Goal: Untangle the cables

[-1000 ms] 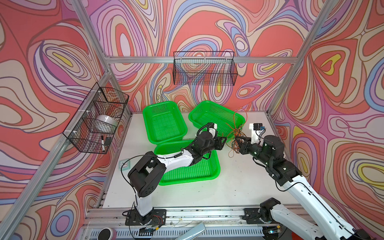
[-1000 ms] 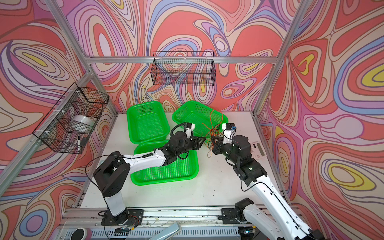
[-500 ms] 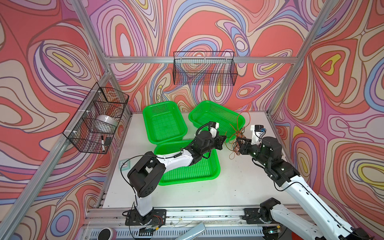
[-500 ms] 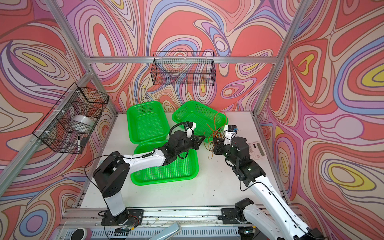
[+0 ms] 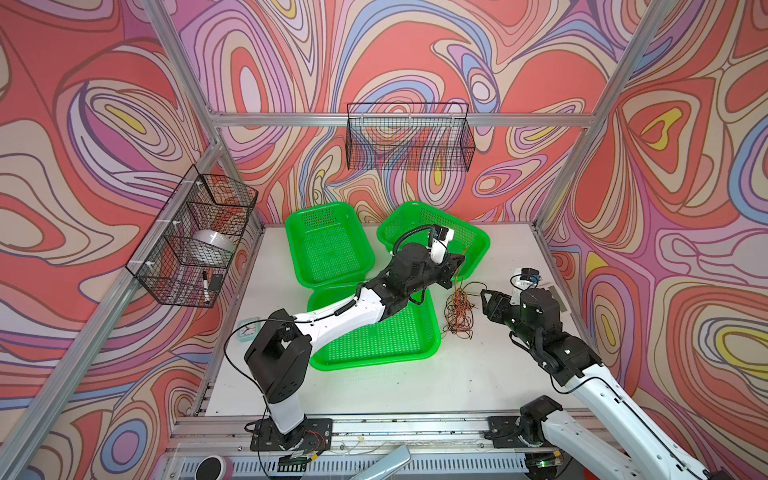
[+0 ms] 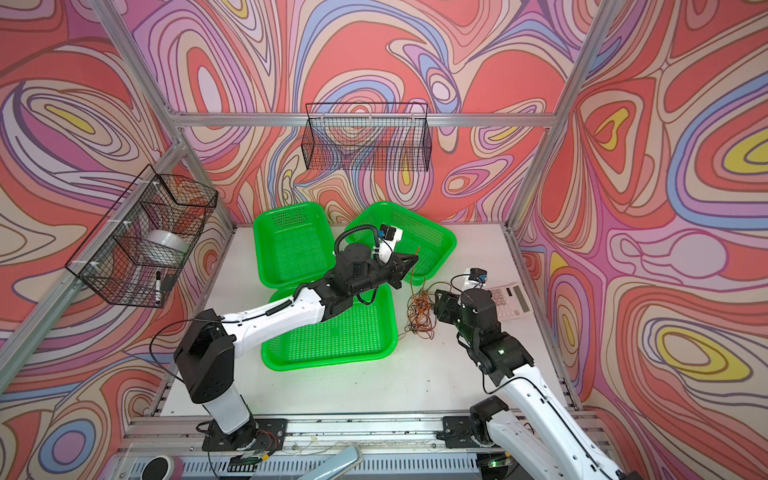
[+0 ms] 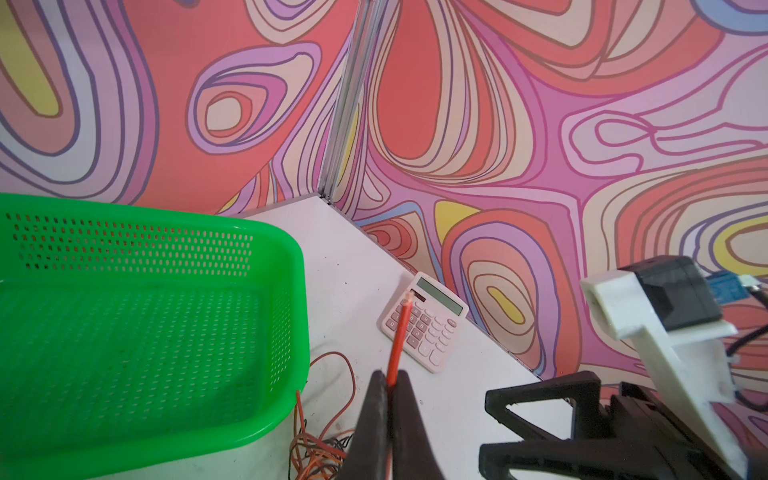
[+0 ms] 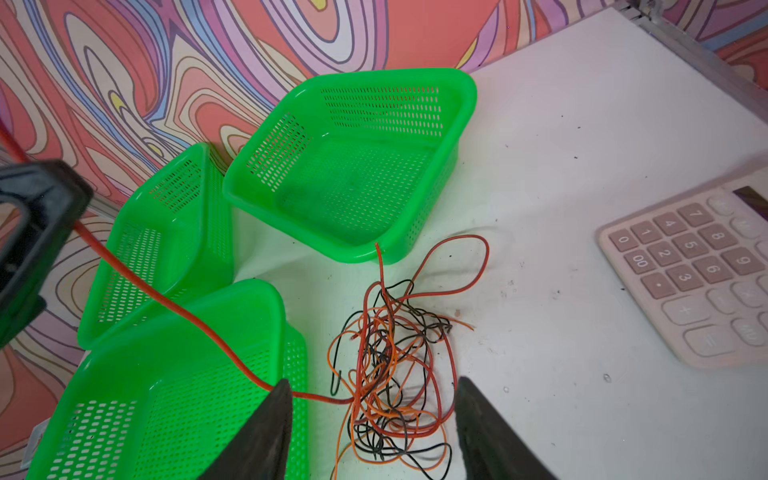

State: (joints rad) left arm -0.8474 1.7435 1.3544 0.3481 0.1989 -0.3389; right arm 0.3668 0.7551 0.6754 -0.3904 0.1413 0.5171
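White table [image 5: 478, 374], three green baskets [image 5: 386, 336] clustered at its middle, a calculator [image 6: 509, 299] by the right wall. Between the near basket and the right arm, the cables [image 5: 459, 309] lie in one loose heap on the bare table. The heap's long axis runs from 12 to 6 o'clock in both top views.

The right gripper [image 5: 488, 305] is the nearer tool, with the heap just beside it at 9 o'clock. Its wrist view shows the jaws spread wide and empty, the tangle framed between the fingertips [image 8: 270, 415]. Whether they touch any strand cannot be told.

The left gripper [image 7: 387, 380] is raised at 12 o'clock of the heap, by the far-right basket's rim. It is clenched on a single red cable [image 8: 166, 299], whose short free end sticks out past the tips. From the grip that cable slants down toward 6 o'clock and into the heap.

The next move likely turns on this line. The right gripper would pin the heap while the left arm draws the red cable away toward 12.
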